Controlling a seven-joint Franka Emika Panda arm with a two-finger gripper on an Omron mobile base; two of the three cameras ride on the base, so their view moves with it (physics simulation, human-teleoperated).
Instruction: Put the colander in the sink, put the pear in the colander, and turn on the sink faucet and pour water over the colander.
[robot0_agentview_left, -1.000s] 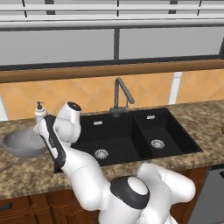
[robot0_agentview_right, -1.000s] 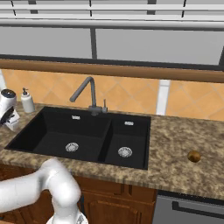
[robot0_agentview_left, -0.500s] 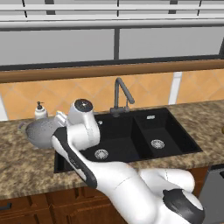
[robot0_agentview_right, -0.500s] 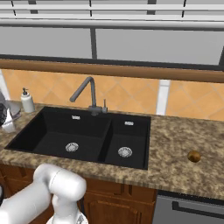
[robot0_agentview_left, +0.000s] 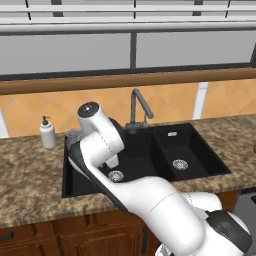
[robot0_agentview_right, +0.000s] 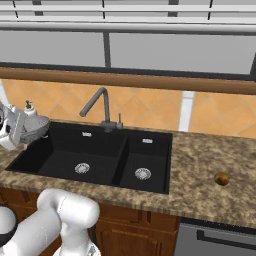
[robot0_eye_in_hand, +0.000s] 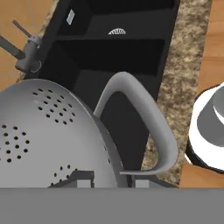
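Here the round silver-grey perforated metal colander (robot0_eye_in_hand: 48, 131) sits clenched in the claw (robot0_eye_in_hand: 107, 180), whose fingertips pinch the rim wall just beside its looping rim handle. In the right base view the colander (robot0_agentview_right: 36, 126) hangs above the bench's speckled stone edge at the 9 o'clock side of the black double-basin sink (robot0_agentview_right: 65, 155). The wide basin therefore lies toward 3 o'clock and below the claw, so I judge the carry needs a short sideways shift, then a descent. The small brownish-orange pear (robot0_agentview_right: 222, 178) waits on the bench well apart, far toward 3 o'clock.
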